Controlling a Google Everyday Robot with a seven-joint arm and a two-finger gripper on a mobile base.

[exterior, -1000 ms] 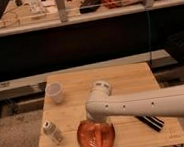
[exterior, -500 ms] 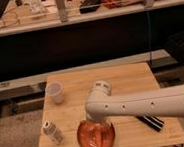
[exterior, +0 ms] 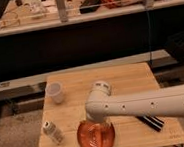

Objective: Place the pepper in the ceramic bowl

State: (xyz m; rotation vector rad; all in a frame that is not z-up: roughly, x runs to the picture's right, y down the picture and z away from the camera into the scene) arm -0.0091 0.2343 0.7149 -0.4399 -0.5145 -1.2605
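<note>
Jaws: parted or closed, I can't tell.
Gripper [exterior: 96, 125]: low over the ceramic bowl [exterior: 112, 136].
White cup [exterior: 55, 92]: behind the bowl, leftward.

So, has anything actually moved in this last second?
Nothing visibly changed. The gripper at the arm's end stays low over the ceramic bowl. The white cup, the white bottle and the black cylinder sit where they were on the table.
</note>
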